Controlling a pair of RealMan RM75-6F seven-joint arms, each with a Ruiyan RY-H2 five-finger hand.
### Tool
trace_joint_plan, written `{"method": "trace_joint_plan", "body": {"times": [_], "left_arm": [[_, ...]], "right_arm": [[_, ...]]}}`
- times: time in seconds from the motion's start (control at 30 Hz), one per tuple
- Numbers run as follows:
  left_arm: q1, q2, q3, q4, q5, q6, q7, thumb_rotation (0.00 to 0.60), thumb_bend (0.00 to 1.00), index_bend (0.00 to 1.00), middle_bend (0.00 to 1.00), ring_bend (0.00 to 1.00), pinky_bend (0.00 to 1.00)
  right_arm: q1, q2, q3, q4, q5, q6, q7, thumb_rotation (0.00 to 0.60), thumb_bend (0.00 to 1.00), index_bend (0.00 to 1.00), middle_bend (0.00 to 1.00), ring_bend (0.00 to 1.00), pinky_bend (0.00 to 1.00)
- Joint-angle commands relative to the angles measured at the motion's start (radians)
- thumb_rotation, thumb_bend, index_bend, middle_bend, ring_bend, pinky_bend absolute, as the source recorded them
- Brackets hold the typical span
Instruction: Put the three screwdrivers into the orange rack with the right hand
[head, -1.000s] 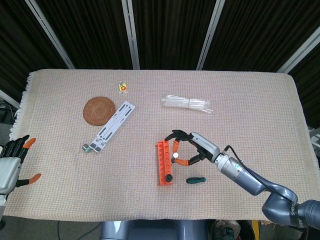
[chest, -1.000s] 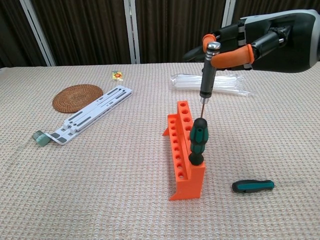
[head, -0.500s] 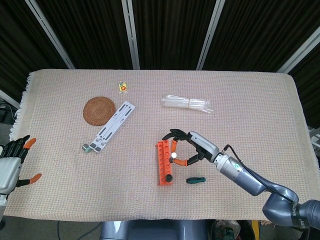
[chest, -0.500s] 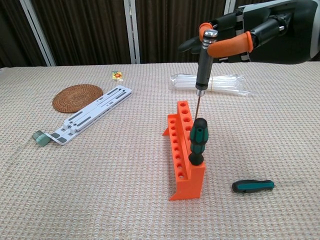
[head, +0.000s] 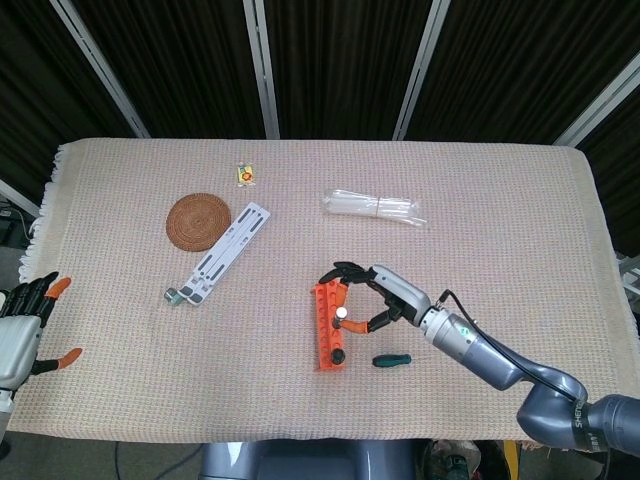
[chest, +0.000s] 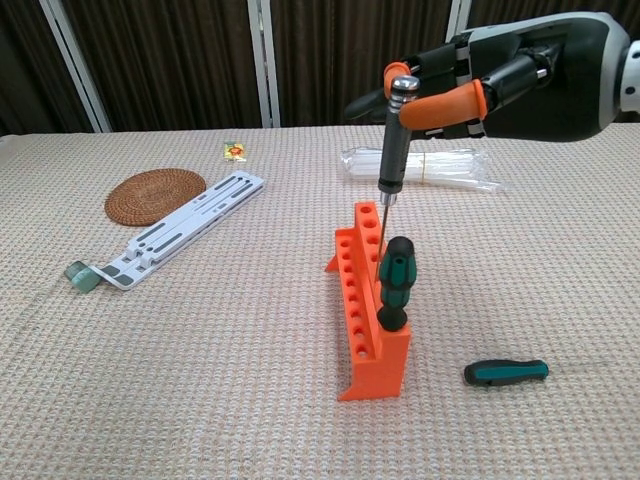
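Pinching the grey precision screwdriver upright, your right hand holds it over the orange rack, seemingly beside the seated green-handled screwdriver; another screwdriver lies nearby.

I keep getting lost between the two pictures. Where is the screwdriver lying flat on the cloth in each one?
Head view: loose screwdriver low, right of centre, just right of the rack.
Chest view: it lies at lower right, right of the rack's near end.
Shared landmark: the orange rack with a green-handled screwdriver standing in it.
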Motion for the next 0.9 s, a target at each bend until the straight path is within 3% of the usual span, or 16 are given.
{"method": "trace_joint_plan", "body": {"times": [0.03,0.9], "left_arm": [[-0.001,-0.001,0.001,0.002,0.0,-0.003,0.0,0.6,0.15,0.08,0.0,0.0,0.0],[-0.006,-0.002,-0.004,-0.003,0.0,-0.004,0.004,0.6,0.15,0.08,0.0,0.0,0.0]], "right_arm": [[0.003,-0.007,-0.003,0.007,0.007,-0.001,-0.003,0.6,0.45,0.66,0.22,0.0,0.0],[0.004,0.014,-0.007,0.008,0.025,0.008,-0.01,0.6,0.45,0.66,0.22,0.0,0.0]]}}
